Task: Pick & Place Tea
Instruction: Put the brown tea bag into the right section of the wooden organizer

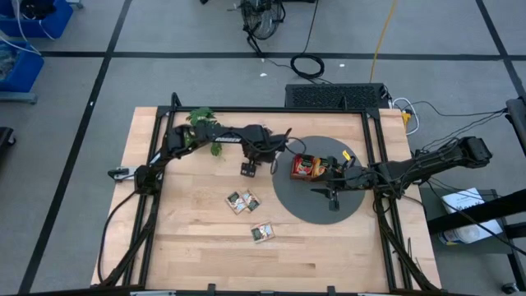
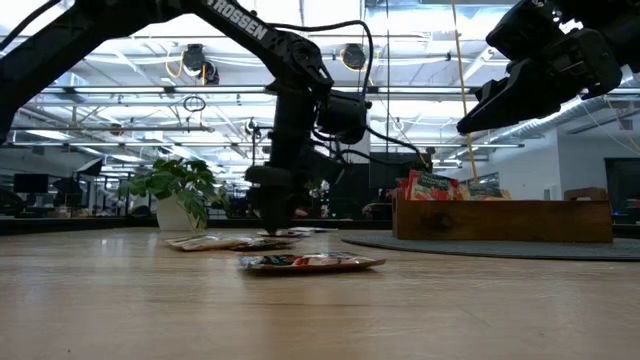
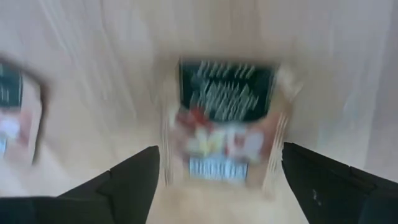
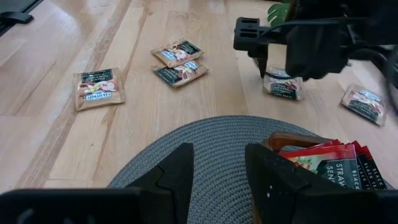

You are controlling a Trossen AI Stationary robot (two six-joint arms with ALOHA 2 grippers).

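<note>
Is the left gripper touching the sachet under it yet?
Cannot tell. In the left wrist view the open left gripper straddles the tea sachet, but blur hides any contact; the right wrist view doesn't settle it.

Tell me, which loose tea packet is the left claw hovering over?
The tea sachet directly beneath the left gripper, nearest the round grey mat; the others lie farther away.

We saw a light wooden table (image 1: pixel 205 247) carrying a round grey mat (image 1: pixel 300 205) on its right half, with a wooden tray (image 2: pixel 500 220) of upright sachets standing on that mat. On the bare wood left of the mat lay loose tea sachets: two overlapping ones (image 1: pixel 242 201) near the middle, a single one (image 1: pixel 263 233) nearer the front edge, and two (image 1: pixel 248 169) farther back. A small leafy plant (image 1: pixel 201 123) stood at the far left.
</note>
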